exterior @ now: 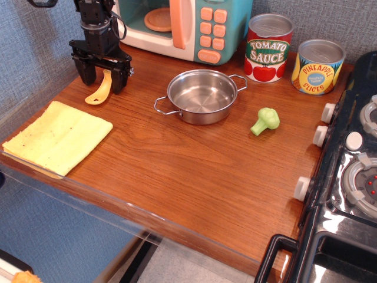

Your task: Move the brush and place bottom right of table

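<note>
The yellow brush (pixel 98 92) lies on the reddish-brown table (pixel 177 165) at the back left. Only its flat handle shows; its head is hidden behind my gripper. My black gripper (pixel 103 82) is down over the brush, its two fingers (pixel 87 72) standing apart on either side of the handle. The jaws are open and I see no contact with the handle.
A yellow cloth (pixel 58 137) lies at the front left. A steel pan (pixel 202 96) sits mid-table, green toy broccoli (pixel 264 121) to its right. A toy microwave (pixel 182 26) and two cans (pixel 268 47) stand at the back. A black stove (pixel 347 177) fills the right side.
</note>
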Available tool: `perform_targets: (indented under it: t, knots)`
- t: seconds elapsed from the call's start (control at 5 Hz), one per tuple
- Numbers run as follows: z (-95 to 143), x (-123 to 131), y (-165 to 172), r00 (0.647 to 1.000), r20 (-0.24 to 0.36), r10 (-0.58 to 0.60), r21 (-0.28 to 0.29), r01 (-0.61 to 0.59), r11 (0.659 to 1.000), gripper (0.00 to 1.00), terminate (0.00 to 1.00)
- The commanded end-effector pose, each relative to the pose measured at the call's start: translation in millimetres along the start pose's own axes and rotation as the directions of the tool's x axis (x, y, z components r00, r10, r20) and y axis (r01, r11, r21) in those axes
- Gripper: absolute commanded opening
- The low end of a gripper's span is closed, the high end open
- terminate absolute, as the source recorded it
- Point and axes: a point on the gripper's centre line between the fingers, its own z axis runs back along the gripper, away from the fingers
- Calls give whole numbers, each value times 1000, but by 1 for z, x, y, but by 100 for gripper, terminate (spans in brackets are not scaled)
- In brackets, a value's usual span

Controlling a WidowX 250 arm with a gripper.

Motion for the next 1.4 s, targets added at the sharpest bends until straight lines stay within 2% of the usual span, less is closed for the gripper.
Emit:
perform_targets:
  t: [0.0,0.2,0.4,0.6,0.8,1.0,1.2]
  knots:
    - [6,-4,8,1000,-6,9,36,-8,999,0,0]
    - [13,-7,5,1000,-8,1,48,0,999,0,0]
    - [41,-6,-3,999,42,-3,57,0,998,0,0]
    - [90,-10,-25,990,132,-45,88,34,996,0,0]
    - [129,-32,-69,973,192,-124,93,108,990,0,0]
    - [135,-56,-112,962,212,-171,33,168,985,0,0]
    - [117,-88,-161,964,171,-202,7,204,979,0,0]
